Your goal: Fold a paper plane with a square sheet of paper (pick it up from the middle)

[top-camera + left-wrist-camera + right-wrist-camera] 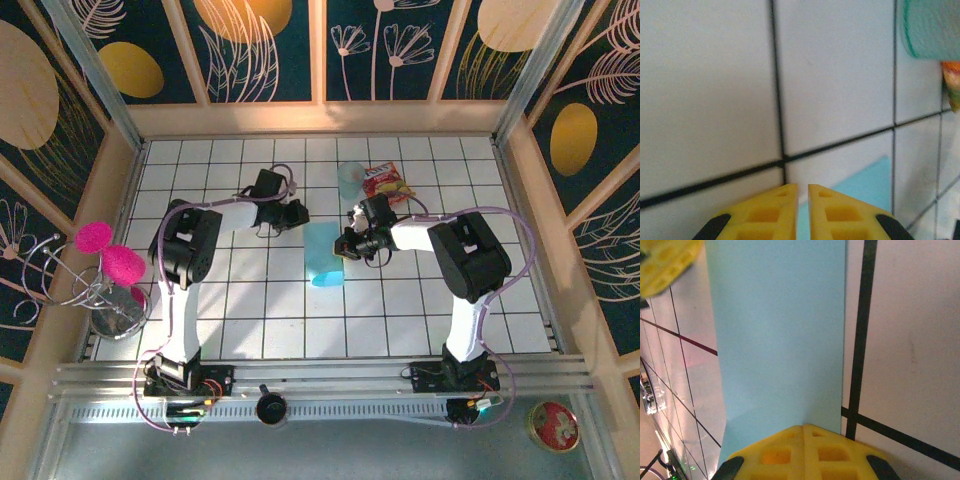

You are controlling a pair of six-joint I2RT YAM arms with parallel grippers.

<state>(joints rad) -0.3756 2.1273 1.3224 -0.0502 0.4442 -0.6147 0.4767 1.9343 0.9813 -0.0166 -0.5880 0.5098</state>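
Your thin light teal paper sheet (323, 252) lies flat on the white tiled table (230, 320) between the two arms. In the top view it is folded into a narrow strip running away from the bases.

Your right gripper (350, 243) sits low at the strip's right edge. In its wrist view the yellow fingers (775, 455) are pressed tight together right where the paper's edge meets them. You cannot tell whether a layer is nipped between them.

Your left gripper (297, 213) hangs over bare tiles just beside the sheet's far left corner. Its jaws are barely parted, with a thin slit between them and nothing in it, and a corner of the paper shows just ahead and to the right of them.

Beyond the far end of the sheet stands a pale translucent blue cup (352, 180), with a red-and-yellow snack packet (385, 182) just beside it on the right. A wire stand holding bright pink pompoms (108, 262) is at the table's left edge.
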